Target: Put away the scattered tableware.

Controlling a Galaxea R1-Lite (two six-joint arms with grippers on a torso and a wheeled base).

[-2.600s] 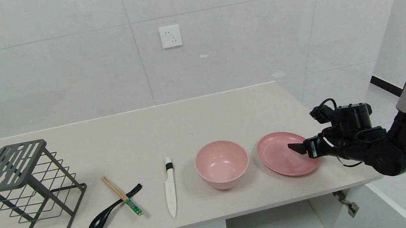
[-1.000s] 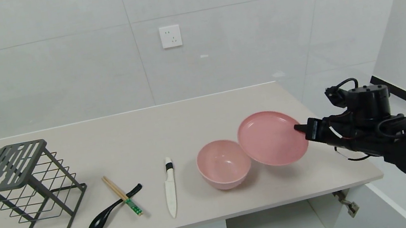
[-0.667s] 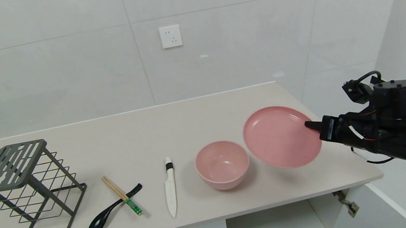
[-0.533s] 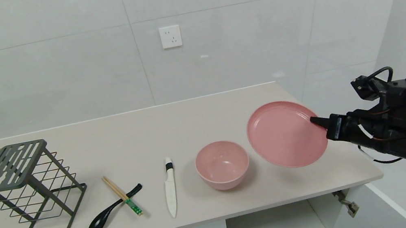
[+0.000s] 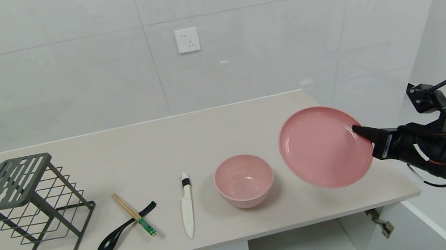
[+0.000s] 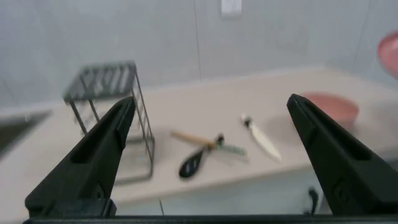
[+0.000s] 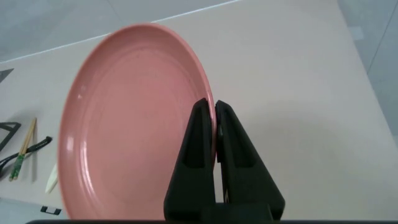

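Plate: the pink plate (image 5: 322, 149) hangs clear of the tabletop (image 5: 189, 139) near its right end, just right of the bowl (image 5: 244, 179) and apart from it.
Right end effector: the right end effector (image 7: 214, 111) is pinching the plate's rim, one finger on each face. An edge grip suits a thin, flat dish with no handle.
Tilt: the plate is canted, its hollow facing up and toward the robot's left. That is probably because it hangs from a single point on its rim.
Left end effector: the left end effector (image 6: 211, 102) is spread wide with nothing between its fingers. It sits back from the tabletop, likely kept free for the smaller pieces.
Still scattered: the knife (image 5: 187, 205), spoon (image 5: 119, 233) and chopsticks (image 5: 134, 214) lie flat in a row. The chopsticks cross the spoon's handle.
Rack: the wire rack (image 5: 30, 207) stands at the left, well apart from the plate. Its slotted top looks meant for the utensils.
Hidden: the plate's underside and the finger beneath it are screened in the head view.
Cut off: the plate's far rim in the left wrist view.
Unclear: where the plate should go; the open cabinet bay (image 5: 303, 249) is one guess.
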